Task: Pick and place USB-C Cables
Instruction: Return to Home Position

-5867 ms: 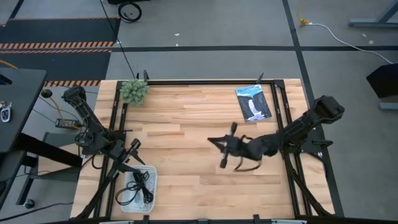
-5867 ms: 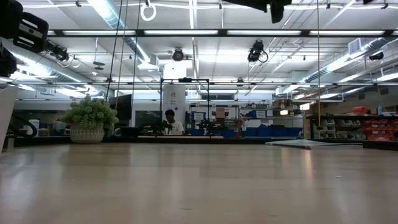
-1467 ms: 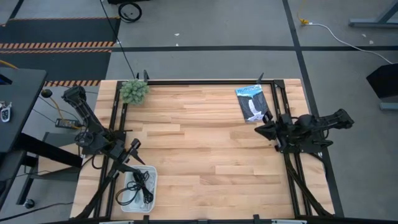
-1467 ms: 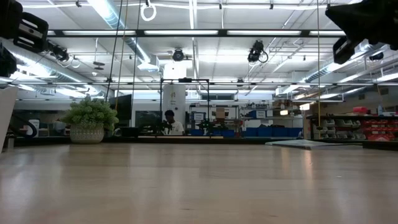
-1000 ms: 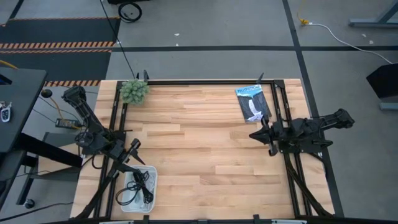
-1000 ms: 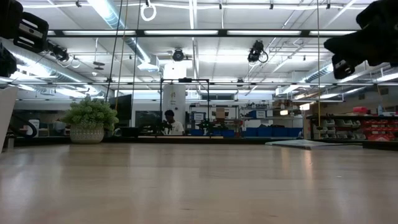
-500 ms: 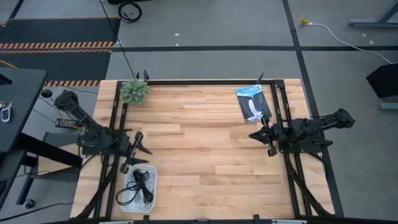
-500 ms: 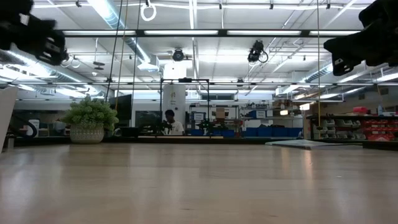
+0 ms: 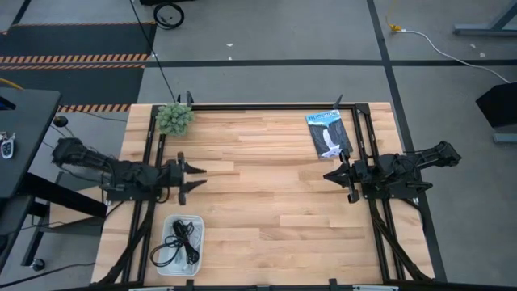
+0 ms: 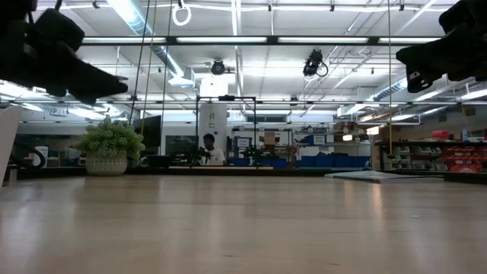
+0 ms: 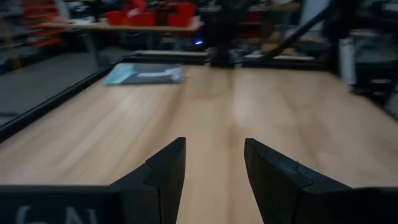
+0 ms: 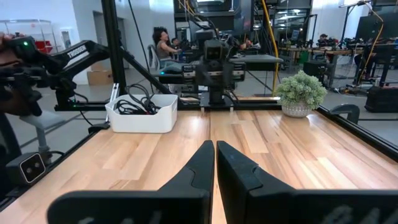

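Currently cables [image 9: 179, 241] in white bin [image 9: 199, 234]; L pincer [image 9: 199, 175] released, R pincer [image 9: 329, 175] clenched, both empty.

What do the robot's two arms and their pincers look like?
The left arm and right arm are both black, built of chunky links joined at rounded joints. The left pincer and right pincer are black too, each with two angular, wedge-shaped fingers that taper toward the tips. No coloured markings show from above.
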Available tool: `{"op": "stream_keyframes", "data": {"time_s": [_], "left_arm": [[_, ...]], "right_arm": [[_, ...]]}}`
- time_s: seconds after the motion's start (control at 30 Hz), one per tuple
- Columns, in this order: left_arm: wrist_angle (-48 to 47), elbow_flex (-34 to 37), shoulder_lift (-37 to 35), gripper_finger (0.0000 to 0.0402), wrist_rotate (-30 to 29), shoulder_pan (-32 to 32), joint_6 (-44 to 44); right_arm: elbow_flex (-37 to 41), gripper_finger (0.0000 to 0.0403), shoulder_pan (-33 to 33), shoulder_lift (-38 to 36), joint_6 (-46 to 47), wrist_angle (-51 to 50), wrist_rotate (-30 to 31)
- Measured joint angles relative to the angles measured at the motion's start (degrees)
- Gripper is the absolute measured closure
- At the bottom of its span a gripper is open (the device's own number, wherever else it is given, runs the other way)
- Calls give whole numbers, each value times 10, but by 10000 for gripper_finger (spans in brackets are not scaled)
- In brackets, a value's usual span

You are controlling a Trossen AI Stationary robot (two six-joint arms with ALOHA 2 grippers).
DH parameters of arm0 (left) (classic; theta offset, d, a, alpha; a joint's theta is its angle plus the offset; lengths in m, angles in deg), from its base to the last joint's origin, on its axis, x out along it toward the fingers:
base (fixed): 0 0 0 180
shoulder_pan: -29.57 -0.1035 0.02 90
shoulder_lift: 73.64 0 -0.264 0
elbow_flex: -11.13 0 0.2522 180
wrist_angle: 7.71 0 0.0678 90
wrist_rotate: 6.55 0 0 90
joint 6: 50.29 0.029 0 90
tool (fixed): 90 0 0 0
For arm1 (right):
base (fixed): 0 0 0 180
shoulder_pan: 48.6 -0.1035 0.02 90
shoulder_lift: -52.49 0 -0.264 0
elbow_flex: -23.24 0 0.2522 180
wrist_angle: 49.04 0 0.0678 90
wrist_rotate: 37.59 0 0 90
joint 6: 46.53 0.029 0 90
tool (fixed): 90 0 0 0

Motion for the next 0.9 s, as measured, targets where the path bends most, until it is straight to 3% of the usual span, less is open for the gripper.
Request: {"op": "stream_keyframes", "data": {"time_s": [0.3,0.9], "left_arm": [[-52,0,0,230,1,-63,0],[-30,0,0,230,0,-68,0]], "right_arm": [[0,380,0,0,0,0,0],[0,380,0,0,0,0,0]]}}
